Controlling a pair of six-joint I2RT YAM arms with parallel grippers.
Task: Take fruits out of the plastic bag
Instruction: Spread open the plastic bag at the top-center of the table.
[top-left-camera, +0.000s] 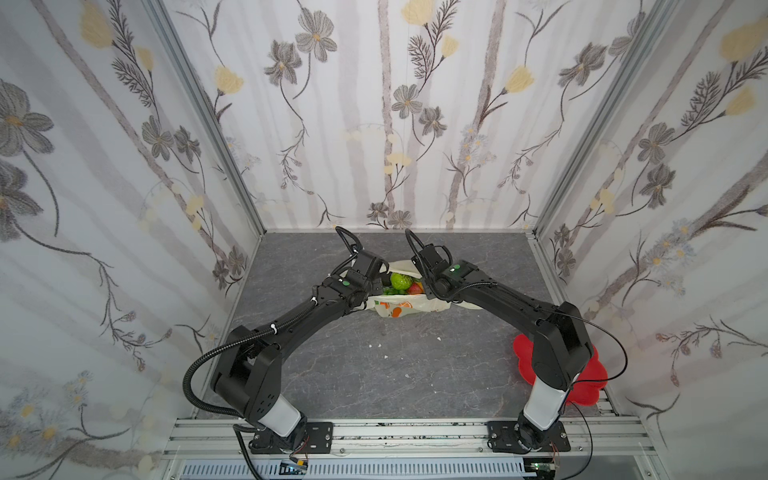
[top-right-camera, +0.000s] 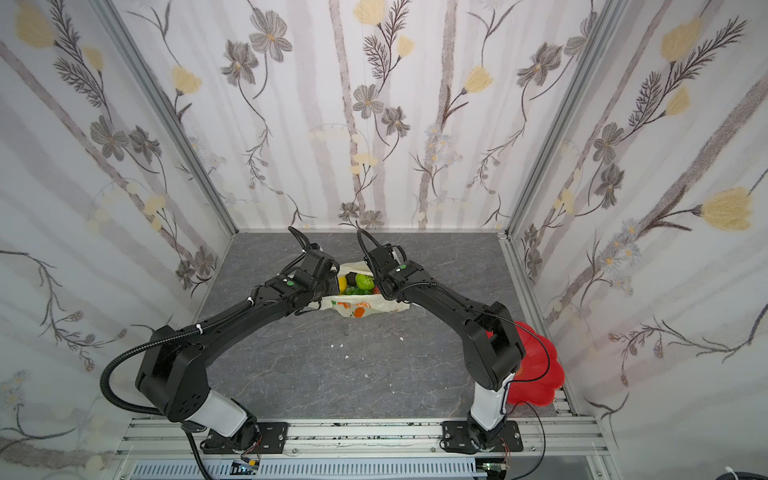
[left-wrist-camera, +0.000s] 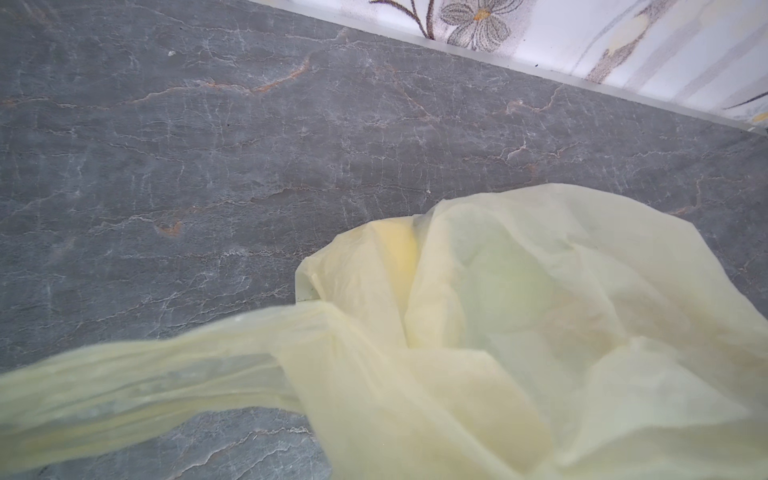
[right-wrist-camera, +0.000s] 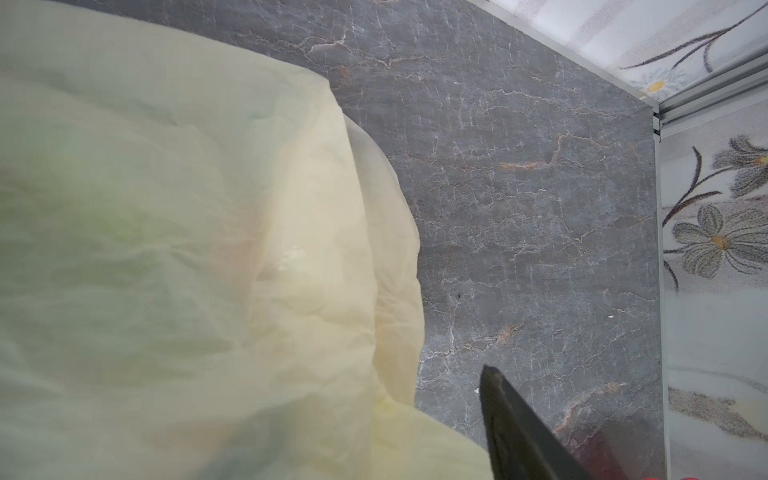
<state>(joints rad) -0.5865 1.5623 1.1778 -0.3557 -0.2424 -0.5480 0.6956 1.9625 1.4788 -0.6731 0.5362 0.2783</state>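
The pale-yellow plastic bag (top-left-camera: 409, 307) lies mid-table with its mouth held open between my two arms. Inside it in both top views are a lumpy green fruit (top-left-camera: 399, 280), a red strawberry (top-left-camera: 414, 288), green grapes (top-right-camera: 353, 291), a dark avocado (top-right-camera: 352, 279) and a yellow fruit (top-right-camera: 342, 284). My left gripper (top-left-camera: 376, 286) is at the bag's left rim, shut on it, and a handle (left-wrist-camera: 137, 386) is stretched taut in the left wrist view. My right gripper (right-wrist-camera: 386, 390) is at the right rim with its jaws apart. One dark finger (right-wrist-camera: 515, 419) shows, the other is hidden under the film (right-wrist-camera: 208, 249).
A red flower-shaped dish (top-right-camera: 540, 374) sits at the front right, partly behind my right arm. A few white crumbs (top-left-camera: 378, 345) lie on the grey marble table (top-left-camera: 374, 374). Floral walls close in the back and both sides.
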